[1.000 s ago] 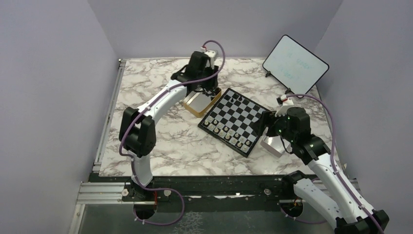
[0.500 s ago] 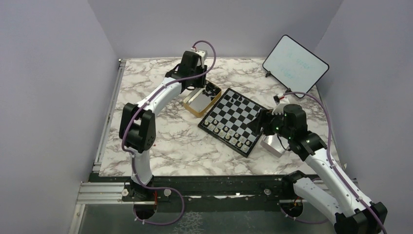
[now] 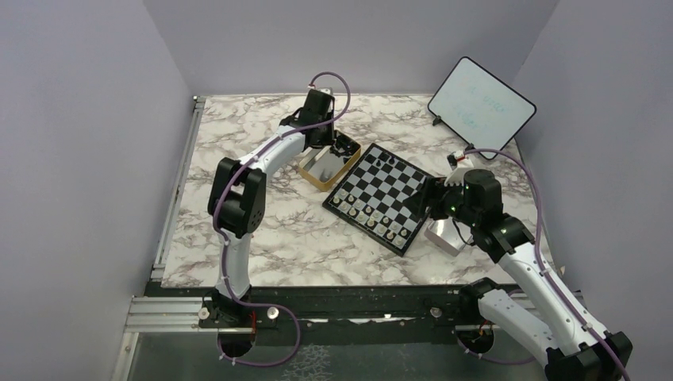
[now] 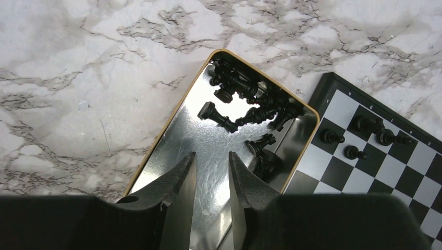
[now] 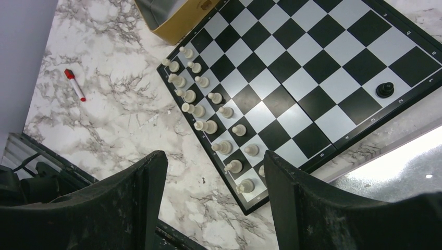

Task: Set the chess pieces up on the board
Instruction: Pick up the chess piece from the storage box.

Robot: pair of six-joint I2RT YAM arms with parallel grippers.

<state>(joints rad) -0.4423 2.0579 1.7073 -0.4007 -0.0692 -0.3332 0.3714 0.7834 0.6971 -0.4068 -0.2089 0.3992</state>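
A white marble-patterned counter [image 3: 262, 230] with grey veins carries everything. The chessboard [image 3: 386, 196] lies flat on it, turned cornerwise. A gold rectangular tin [image 3: 325, 168] sits along the chessboard's far-left edge, too close to tell whether they touch. A silvery metal tray [image 3: 443, 235] rests just beside the chessboard's near-right corner. A white tablet with a dark rim [image 3: 481, 105] stands propped well beyond the chessboard's far-right side. A small red marker [image 5: 75, 85] lies apart from the chessboard's near-left edge.
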